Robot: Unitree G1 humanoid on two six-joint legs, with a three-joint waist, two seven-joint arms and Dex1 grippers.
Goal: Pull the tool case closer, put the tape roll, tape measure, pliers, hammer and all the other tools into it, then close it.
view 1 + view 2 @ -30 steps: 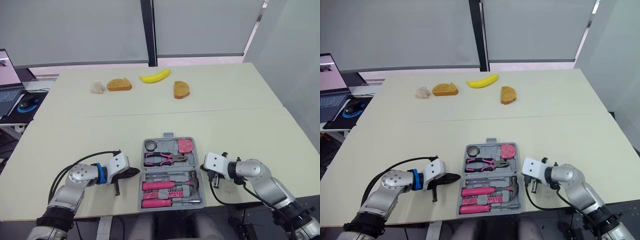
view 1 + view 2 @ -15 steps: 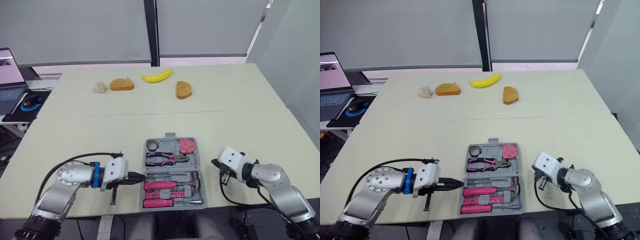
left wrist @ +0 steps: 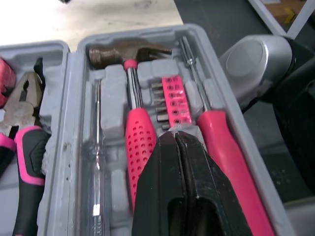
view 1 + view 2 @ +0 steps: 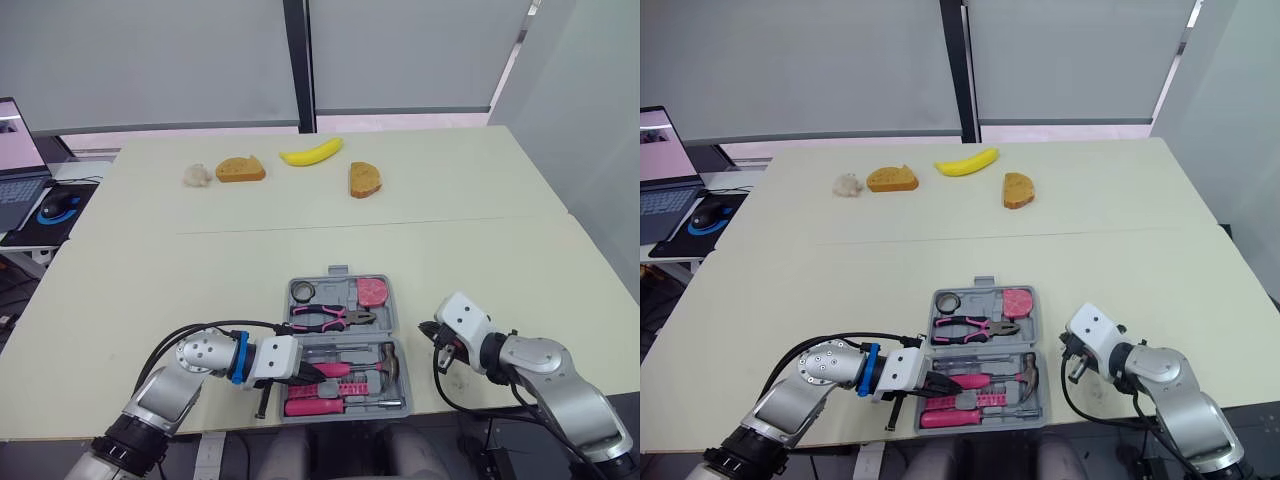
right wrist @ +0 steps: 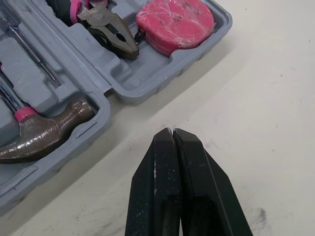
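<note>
Open tool case (image 5: pixel 142 81) at the table's (image 4: pixel 300 250) near edge, tools inside.
The left gripper (image 3: pixel 175 135), clenched and empty, hangs over its near half (seemingly just above the hammer (image 3: pixel 129 49)) — the right gripper (image 5: pixel 172 132), likewise clenched, is just right of the case.

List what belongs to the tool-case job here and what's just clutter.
Job: tool case, open; inside it tape roll, tape measure, pliers, hammer, screwdriver, bit holder.
Clutter: banana, left bread slice, right bread slice, pale lump, laptop, mouse.
</note>
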